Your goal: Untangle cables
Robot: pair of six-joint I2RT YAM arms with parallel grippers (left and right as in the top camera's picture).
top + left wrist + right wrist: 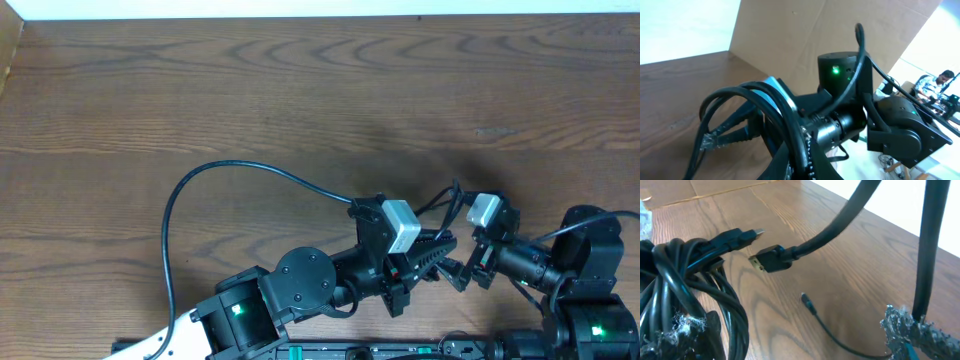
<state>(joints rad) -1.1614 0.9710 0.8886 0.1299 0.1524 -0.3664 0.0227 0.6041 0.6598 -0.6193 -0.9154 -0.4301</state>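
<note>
The cables (755, 100) are a bunch of black loops, and my left gripper (802, 157) is shut on them, with a plug end (715, 140) hanging to the left. Overhead, the left gripper (440, 250) and the right gripper (463, 268) meet near the table's front edge, with cable loops (447, 205) sticking up between them. In the right wrist view the coiled bundle (690, 280) sits against the left finger. Two plug ends (767, 260) point at each other above the wood. My right gripper (800, 342) stands open; a thin cord (812, 307) hangs in the air between its fingers.
The left arm's own thick black wire (190, 190) arcs over the wooden table (300, 90). A cardboard wall (790, 35) stands along the table's edge. The right arm's body (890, 120) is close in front of the left wrist camera.
</note>
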